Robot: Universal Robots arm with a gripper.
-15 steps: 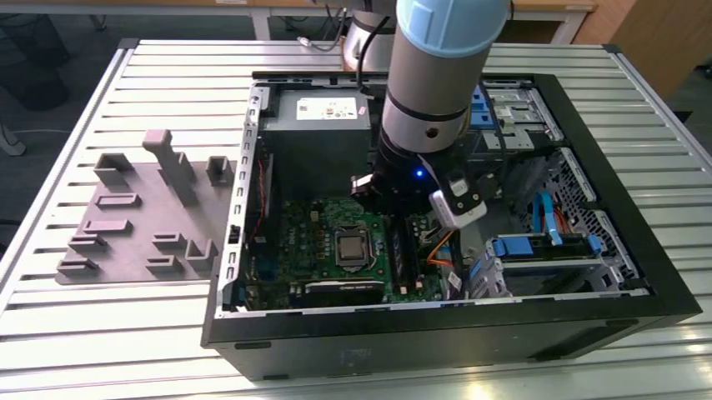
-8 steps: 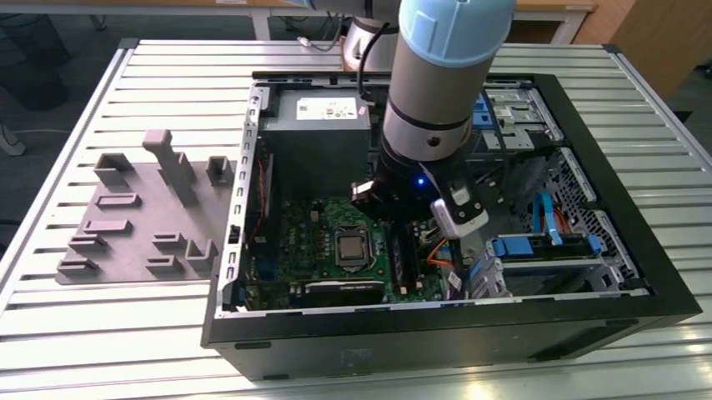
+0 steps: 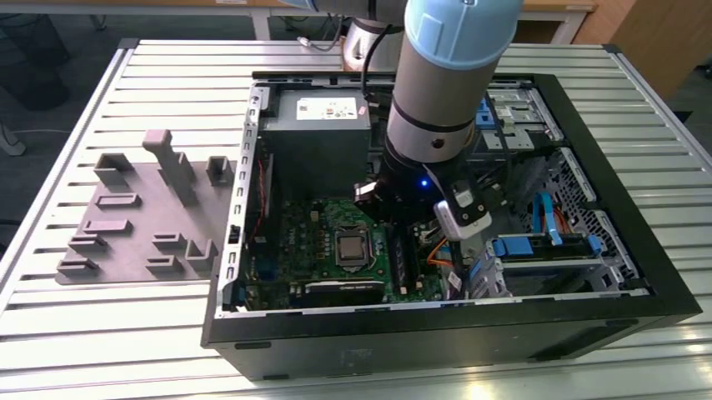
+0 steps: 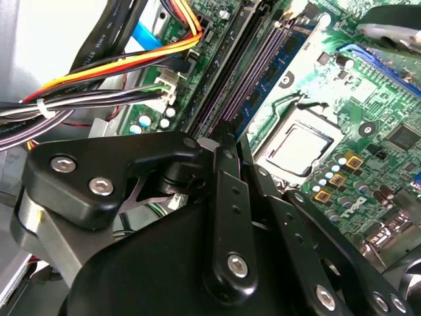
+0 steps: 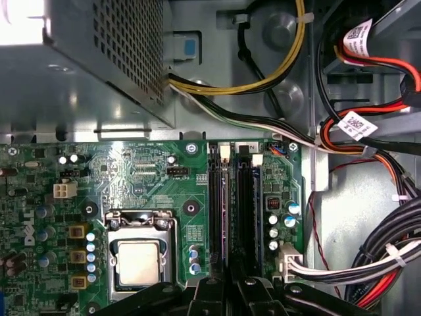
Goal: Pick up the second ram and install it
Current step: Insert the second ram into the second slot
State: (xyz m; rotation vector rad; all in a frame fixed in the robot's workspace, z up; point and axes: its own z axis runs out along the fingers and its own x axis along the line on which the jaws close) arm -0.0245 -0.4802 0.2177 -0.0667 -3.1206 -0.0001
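i'm down inside the case (image 3: 623, 275), end effector (image 5: 231, 284) right over the mem slots (image 5: 235, 204) next to the cpu (image 5: 139, 262). fingers (image 4: 227, 158) look pressed close together around a thin dark edge, which i take to be the second ram (image 4: 245, 85), standing on edge in one of the four slots. some slots look filled w/ dark sticks and some empty in both wrist views, so i can't tell for sure which one i'm on, or if it's fully seated.

what could go wrong from here:
- if the stick is only part way in and i push off-centre, one end seats and the other rides up; board (image 5: 131, 171) flexes, contacts may suffer.
- white latches (image 5: 225, 153) at the far slot end: can't tell if they're locked. not locked = stick works loose.
- if i lift w/ fingers clamped, i drag the stick back out.
- cable bundle (image 4: 99, 99) (black, orange, yellow) runs just beside the slots; any sideways drift and my linkage snags it.
- cpu latch sits near the other side, so little room to wander either way.

grey fixture (image 3: 139, 217) sits on the bench (image 3: 67, 317), at the exterior view's left, well apart from the case.
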